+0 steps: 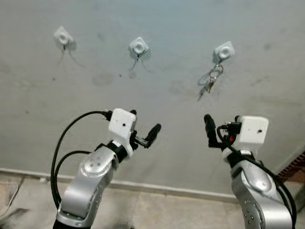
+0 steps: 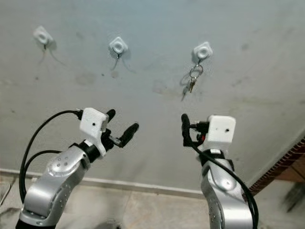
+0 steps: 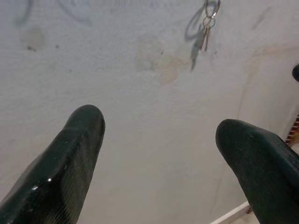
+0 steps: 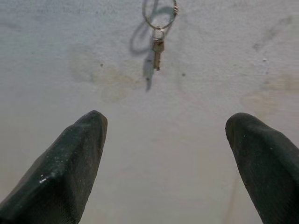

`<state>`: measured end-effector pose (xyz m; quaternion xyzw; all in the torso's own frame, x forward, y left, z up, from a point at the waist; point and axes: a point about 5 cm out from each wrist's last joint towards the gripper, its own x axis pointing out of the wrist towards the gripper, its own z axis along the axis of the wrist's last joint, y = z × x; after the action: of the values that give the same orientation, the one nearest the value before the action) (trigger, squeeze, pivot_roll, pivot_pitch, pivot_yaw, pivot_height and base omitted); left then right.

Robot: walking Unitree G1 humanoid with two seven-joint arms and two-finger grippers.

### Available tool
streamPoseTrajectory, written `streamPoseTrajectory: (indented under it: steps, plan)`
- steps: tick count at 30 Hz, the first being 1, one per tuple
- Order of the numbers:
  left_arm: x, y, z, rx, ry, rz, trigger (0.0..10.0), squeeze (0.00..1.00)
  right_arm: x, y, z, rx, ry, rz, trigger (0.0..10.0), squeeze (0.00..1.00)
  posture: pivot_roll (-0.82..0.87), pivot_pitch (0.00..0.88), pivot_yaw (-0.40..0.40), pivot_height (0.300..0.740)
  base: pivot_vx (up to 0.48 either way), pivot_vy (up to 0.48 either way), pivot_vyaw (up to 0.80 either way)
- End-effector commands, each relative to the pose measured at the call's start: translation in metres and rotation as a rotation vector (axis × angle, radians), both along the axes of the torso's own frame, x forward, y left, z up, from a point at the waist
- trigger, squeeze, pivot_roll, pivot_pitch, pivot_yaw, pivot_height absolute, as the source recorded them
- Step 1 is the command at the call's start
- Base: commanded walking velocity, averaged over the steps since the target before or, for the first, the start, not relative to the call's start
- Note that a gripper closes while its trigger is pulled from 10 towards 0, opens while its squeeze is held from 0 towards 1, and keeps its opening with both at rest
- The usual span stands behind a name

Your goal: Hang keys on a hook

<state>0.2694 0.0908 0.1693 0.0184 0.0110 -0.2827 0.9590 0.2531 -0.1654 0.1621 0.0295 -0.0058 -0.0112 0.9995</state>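
Observation:
A small bunch of keys [image 1: 212,80] on a metal ring hangs from the right white hook [image 1: 224,50] on the grey wall. The ring and one key [image 4: 158,44] hang straight ahead of the right wrist camera. My right gripper [image 1: 222,125] is held up below the keys, clear of the wall, open and with nothing in it. My left gripper [image 1: 144,123] is raised at the same height further left, also open with nothing between its fingers [image 3: 70,158]. The keys [image 3: 207,28] appear at the far edge of the left wrist view.
Two more white hooks, the middle hook [image 1: 138,46] and the left hook [image 1: 63,36], carry no keys. A pale baseboard [image 1: 157,187] runs along the wall above the tiled floor. A brick edge [image 1: 296,163] stands at the far right.

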Motion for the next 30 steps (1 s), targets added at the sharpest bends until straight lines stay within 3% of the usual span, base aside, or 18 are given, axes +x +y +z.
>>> streamPoseTrajectory:
  steps: [1, 30]
  plan:
    - [0.0007, 0.0013, 0.0017, 0.008, -0.006, 0.003, 10.0, 0.0, 0.0006, 0.0029, 0.0043, 0.002, -0.016, 0.01, 10.0, 0.0, 0.16, 0.0, -0.047, 0.74, -0.27, 0.0, 0.0]
    - [-0.0002, 0.0005, 0.0002, 0.014, -0.004, -0.003, 10.0, 0.0, 0.0034, 0.0054, 0.0049, 0.006, -0.023, 0.022, 10.0, 0.0, 0.17, 0.0, -0.052, 0.74, -0.267, 0.0, 0.0]
